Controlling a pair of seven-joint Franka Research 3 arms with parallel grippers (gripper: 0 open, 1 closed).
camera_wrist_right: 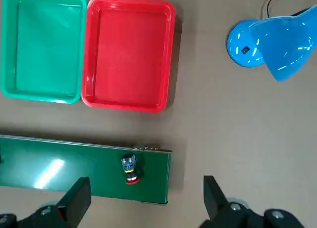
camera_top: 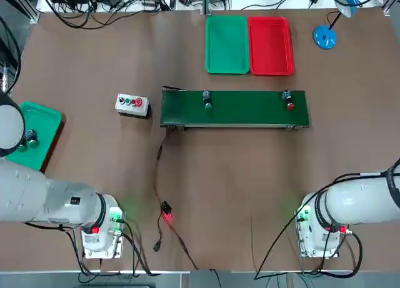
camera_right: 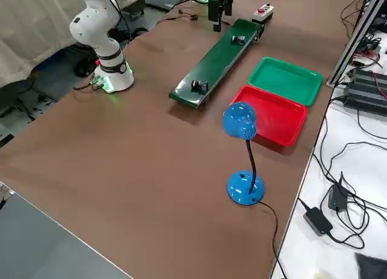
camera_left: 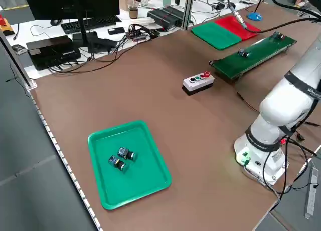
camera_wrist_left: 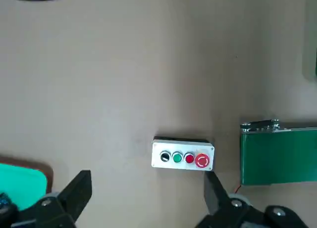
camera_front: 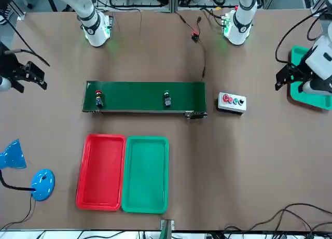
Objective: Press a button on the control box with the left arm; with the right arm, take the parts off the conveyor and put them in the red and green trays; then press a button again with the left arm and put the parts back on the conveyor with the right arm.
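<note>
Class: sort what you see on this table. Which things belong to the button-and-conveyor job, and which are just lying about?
Job:
control box
conveyor
green-capped part
red-capped part
green tray
red tray

Lying about:
blue lamp
second green tray at the left edge, with two parts

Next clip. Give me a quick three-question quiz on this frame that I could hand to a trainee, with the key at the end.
1. True or false: the red tray already holds a part.
2. How many parts sit on the conveyor? A) one B) two C) three
3. Which arm's gripper looks down on the control box, and how do its jaws stand?

Key
1. False. The red tray and the green tray beside it are both bare.
2. B. A green-capped part and a red-capped part are both on the belt.
3. The left gripper, jaws open, above the box and not touching it. The right gripper is open too, over the conveyor's end.
</note>
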